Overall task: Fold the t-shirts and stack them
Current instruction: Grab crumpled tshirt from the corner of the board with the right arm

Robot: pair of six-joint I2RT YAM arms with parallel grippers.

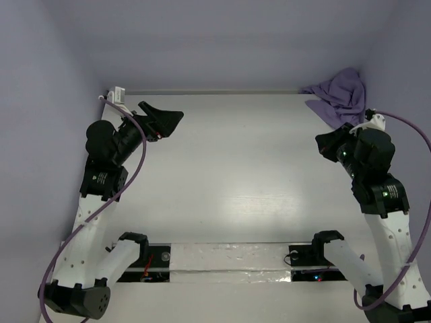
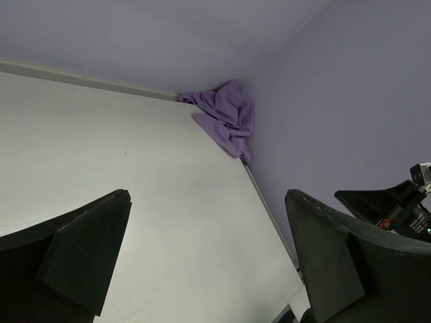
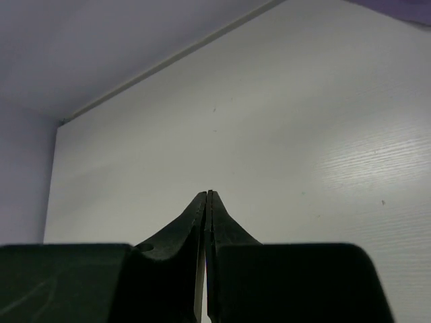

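Top external view: the lavender t-shirt (image 1: 340, 99) lies bunched in the far corner of the table (image 1: 236, 175) at about 1 o'clock, heaped against the two walls.
Shirt's lie: a loose crumple of overlapping folds. No sleeve, collar or hem can be told apart.
Left gripper (image 1: 163, 122): at about 10 o'clock over bare table, well apart from the shirt. The left wrist view shows its fingers spread wide, with nothing between them.
Right gripper (image 1: 326, 142): at about 3 o'clock, near the shirt's near edge but not touching it. The right wrist view shows its fingers pressed together on nothing, looking out across bare table.
Handling: judged thin, soft and light — it should drape, sag and slide easily on the smooth top, so one pinch likely lifts the whole heap.
Where to take hold: the flap lying flat at the heap's 7 o'clock side looks the easiest pinch — draw it out of the corner first, then seek shoulders or hem for spreading.
Task progress: nothing is folded yet.
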